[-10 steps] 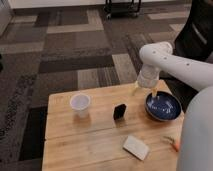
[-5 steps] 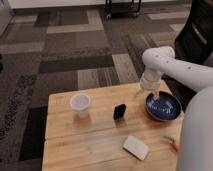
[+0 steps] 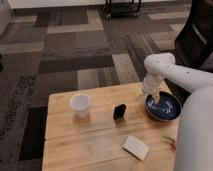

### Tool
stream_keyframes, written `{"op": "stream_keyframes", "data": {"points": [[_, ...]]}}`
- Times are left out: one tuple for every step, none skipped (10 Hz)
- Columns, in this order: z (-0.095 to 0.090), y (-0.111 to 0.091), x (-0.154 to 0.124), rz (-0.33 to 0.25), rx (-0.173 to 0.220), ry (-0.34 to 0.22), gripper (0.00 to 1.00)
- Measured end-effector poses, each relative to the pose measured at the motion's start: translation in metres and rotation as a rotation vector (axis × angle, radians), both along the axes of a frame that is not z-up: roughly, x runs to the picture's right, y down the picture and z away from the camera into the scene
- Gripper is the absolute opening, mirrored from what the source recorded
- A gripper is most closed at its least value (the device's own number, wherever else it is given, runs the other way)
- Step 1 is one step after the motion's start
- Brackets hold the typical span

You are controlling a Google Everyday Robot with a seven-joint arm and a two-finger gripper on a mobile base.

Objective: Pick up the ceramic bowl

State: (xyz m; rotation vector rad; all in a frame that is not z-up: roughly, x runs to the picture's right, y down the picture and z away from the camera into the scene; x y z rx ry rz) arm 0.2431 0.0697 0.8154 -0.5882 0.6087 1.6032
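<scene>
The ceramic bowl (image 3: 165, 107) is dark blue, wide and shallow, with pale speckles inside. It sits on the right side of the wooden table (image 3: 95, 135). My gripper (image 3: 155, 97) hangs from the white arm and reaches down at the bowl's left rim, its tip still above the bowl. The bowl rests flat on the table. The arm's wrist hides part of the bowl's far left edge.
A small white cup (image 3: 80, 103) stands on the table's left part. A small black object (image 3: 119, 111) stands near the middle. A pale flat packet (image 3: 136, 147) lies near the front. My white body (image 3: 197, 130) fills the right edge. Patterned carpet lies beyond.
The arm has shifted slightly down and to the right, bringing the gripper closer onto the bowl's left rim. The bowl and the other objects have not moved.
</scene>
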Motion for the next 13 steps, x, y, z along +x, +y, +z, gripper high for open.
{"op": "stream_keyframes", "data": {"points": [[0.005,0.004,0.002,-0.001,-0.007,-0.001,0.65],[0.009,0.009,0.004,-0.003,-0.016,0.002,0.65],[0.012,0.013,0.006,-0.007,-0.026,0.005,0.65],[0.013,0.014,0.005,-0.008,-0.030,0.005,0.65],[0.016,0.016,0.005,-0.010,-0.037,0.007,0.65],[0.019,0.018,0.004,-0.011,-0.044,0.006,0.65],[0.022,0.021,0.002,-0.013,-0.054,0.002,0.65],[0.024,0.023,0.001,-0.014,-0.060,0.001,0.65],[0.026,0.024,-0.001,-0.014,-0.065,-0.002,0.65],[0.028,0.026,-0.003,-0.014,-0.073,-0.005,0.65],[0.030,0.026,-0.005,-0.013,-0.076,-0.010,0.65],[0.031,0.026,-0.006,-0.012,-0.078,-0.013,0.65],[0.032,0.026,-0.006,-0.009,-0.077,-0.015,0.65]]}}
